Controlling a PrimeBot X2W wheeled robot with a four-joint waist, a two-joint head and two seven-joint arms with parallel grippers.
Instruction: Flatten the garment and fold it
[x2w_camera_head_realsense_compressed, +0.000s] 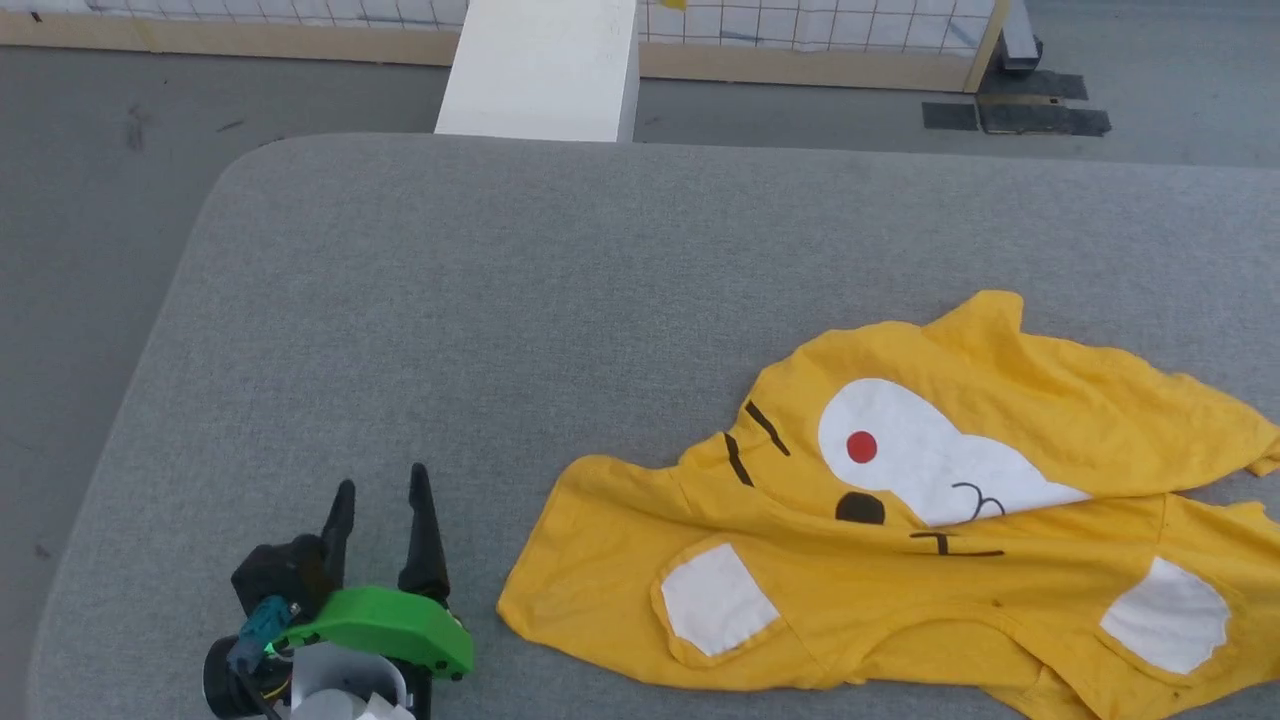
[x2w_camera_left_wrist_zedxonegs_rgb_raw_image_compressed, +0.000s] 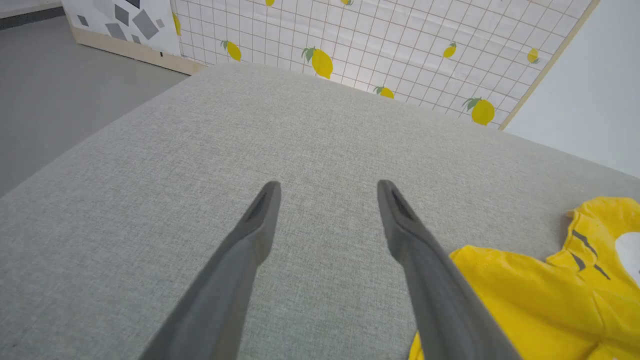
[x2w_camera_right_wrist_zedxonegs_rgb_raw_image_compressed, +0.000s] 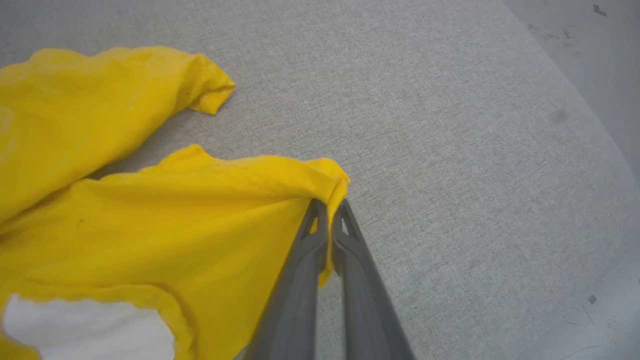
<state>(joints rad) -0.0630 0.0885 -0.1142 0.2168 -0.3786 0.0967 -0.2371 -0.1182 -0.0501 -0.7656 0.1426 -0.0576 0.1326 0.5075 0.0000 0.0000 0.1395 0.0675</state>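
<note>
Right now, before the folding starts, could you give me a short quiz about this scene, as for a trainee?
1. True or false: the left gripper is shut on the garment.
2. Choose one. The right gripper pinches: A) a yellow edge of the garment; B) a white patch; C) nothing.
3. Short answer: what colour is the dot on the large white patch?

Key
1. False. It is open, over the bare grey surface beside the garment.
2. A.
3. Red.
</note>
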